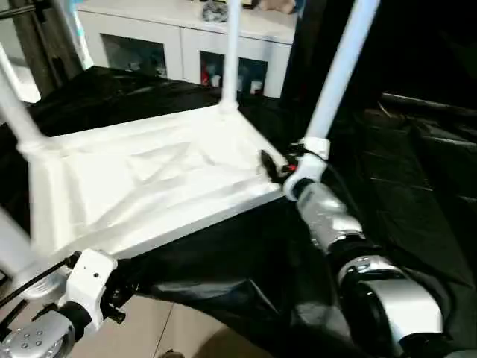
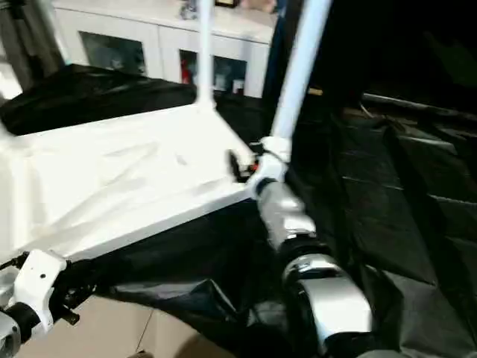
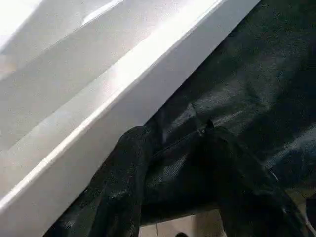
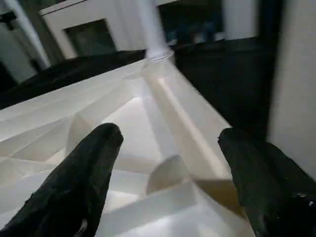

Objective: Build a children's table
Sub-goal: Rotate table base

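Observation:
The children's table lies upside down on a black sheet, its ribbed white underside [image 1: 149,186] facing up. Four white legs stand in its corner sockets: one at the near right [image 1: 339,74], one at the far right [image 1: 231,52], one at the far left [image 1: 15,104], one at the near left. My right gripper [image 4: 170,136] is open over the ribbed underside at the near right corner, right beside that leg's base [image 1: 313,149], with nothing between its black fingers [image 4: 94,163]. My left gripper [image 1: 112,294] sits at the near left corner, tucked below the top's front edge [image 3: 98,118].
A white cabinet with glass doors [image 1: 171,37] stands behind the table. Crumpled black sheeting [image 1: 238,261] hangs below the top's front edge and spreads to the right [image 1: 417,171]. Pale tiled floor [image 1: 164,328] shows at the near left.

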Tool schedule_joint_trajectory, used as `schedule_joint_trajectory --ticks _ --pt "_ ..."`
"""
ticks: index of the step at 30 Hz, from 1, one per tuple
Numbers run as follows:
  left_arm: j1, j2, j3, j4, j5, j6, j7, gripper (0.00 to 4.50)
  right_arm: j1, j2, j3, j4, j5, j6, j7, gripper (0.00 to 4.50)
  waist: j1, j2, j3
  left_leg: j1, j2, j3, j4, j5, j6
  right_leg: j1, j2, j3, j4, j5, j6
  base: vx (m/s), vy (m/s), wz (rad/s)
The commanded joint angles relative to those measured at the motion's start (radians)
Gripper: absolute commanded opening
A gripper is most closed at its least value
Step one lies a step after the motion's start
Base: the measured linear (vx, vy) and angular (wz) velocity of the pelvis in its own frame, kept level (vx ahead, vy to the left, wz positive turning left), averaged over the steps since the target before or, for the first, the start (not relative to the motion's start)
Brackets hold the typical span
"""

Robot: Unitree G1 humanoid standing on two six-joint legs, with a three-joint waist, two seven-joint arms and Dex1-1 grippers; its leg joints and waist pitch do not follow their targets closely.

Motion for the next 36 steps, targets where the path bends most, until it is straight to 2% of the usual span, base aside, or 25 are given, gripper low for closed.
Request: schedule_joint_trajectory --ticks 1,7,8,9,13,15,22,27,32,35,36 --pt "-0.017 0.004 0.025 0.016 0.012 -0.003 0.02 2.1 -0.012 -0.04 -0.041 0.019 0.009 -0.027 -0.038 3.68 -0.008 0.024 -0.039 0.021 0.017 -0.008 -0.075 -0.479 -0.029 0.01 -0.06 0.036 -0.086 -0.459 -0.099 0.0 0.0 0.0" --pt "-0.025 0.004 0.026 0.029 0.02 -0.02 0.037 2.1 -0.008 -0.106 -0.08 0.063 0.012 -0.061 -0.05 3.68 -0.006 0.024 -0.039 0.022 0.016 -0.009 -0.072 -0.495 -0.028 0.008 -0.059 0.033 -0.091 -0.487 -0.091 0.0 0.0 0.0" --pt "-0.026 0.003 0.028 0.032 0.02 -0.024 0.04 2.1 -0.005 -0.117 -0.087 0.068 0.014 -0.065 -0.05 3.68 -0.004 0.029 -0.039 0.025 0.016 -0.009 -0.071 -0.502 -0.029 0.005 -0.058 0.033 -0.092 -0.487 -0.092 0.0 0.0 0.0" --pt "-0.029 0.002 0.03 0.036 0.02 -0.029 0.043 2.1 -0.003 -0.128 -0.092 0.071 0.014 -0.069 -0.051 3.68 -0.005 0.025 -0.039 0.023 0.015 -0.008 -0.071 -0.5 -0.026 0.006 -0.057 0.032 -0.092 -0.483 -0.092 0.0 0.0 0.0" --pt "-0.037 -0.001 0.032 0.05 0.029 -0.043 0.054 2.1 0.002 -0.157 -0.106 0.078 0.016 -0.077 -0.051 3.68 -0.002 0.023 -0.041 0.018 0.015 -0.008 -0.071 -0.484 -0.02 0.01 -0.058 0.032 -0.089 -0.466 -0.098 0.0 0.0 0.0" --pt "-0.037 -0.003 0.034 0.056 0.032 -0.05 0.06 2.1 0.007 -0.172 -0.11 0.079 0.013 -0.083 -0.053 3.68 -0.002 0.027 -0.042 0.015 0.015 -0.008 -0.071 -0.471 -0.019 0.013 -0.059 0.031 -0.087 -0.457 -0.1 0.0 0.0 0.0" --pt "-0.021 -0.017 0.054 0.086 0.029 -0.09 0.081 2.1 0.025 -0.216 -0.13 0.09 0.008 -0.094 -0.05 3.68 0.003 0.025 -0.046 0.015 0.016 -0.003 -0.068 -0.427 -0.008 0.014 -0.055 0.034 -0.079 -0.382 -0.127 0.0 0.0 0.0" --pt "0.01 -0.037 0.1 0.102 0.012 -0.127 0.098 2.1 0.045 -0.242 -0.133 0.085 0.002 -0.096 -0.039 3.68 0.002 0.022 -0.048 0.004 0.017 -0.001 -0.068 -0.384 0.005 0.023 -0.056 0.034 -0.071 -0.318 -0.145 0.0 0.0 0.0" --pt "0.002 -0.064 0.152 0.111 -0.04 -0.213 0.104 2.1 0.072 -0.24 -0.092 0.052 -0.026 -0.096 0.044 3.68 0.001 0.015 -0.045 0.002 0.017 0.001 -0.068 -0.385 0.02 0.024 -0.057 0.034 -0.076 -0.348 -0.144 0.0 0.0 0.0" --pt "-0.052 -0.106 0.191 0.099 -0.098 -0.262 0.115 2.1 0.129 -0.217 -0.036 -0.031 -0.059 -0.107 0.127 3.68 0.0 0.01 -0.043 0.003 0.018 0.001 -0.069 -0.398 0.018 0.021 -0.059 0.034 -0.083 -0.396 -0.13 0.0 0.0 0.0" --pt "-0.067 -0.116 0.199 0.097 -0.114 -0.274 0.115 2.1 0.146 -0.213 -0.024 -0.054 -0.067 -0.109 0.137 3.68 0.003 0.012 -0.042 0.007 0.019 0.001 -0.068 -0.402 0.014 0.018 -0.061 0.035 -0.085 -0.41 -0.125 0.0 0.0 0.0"
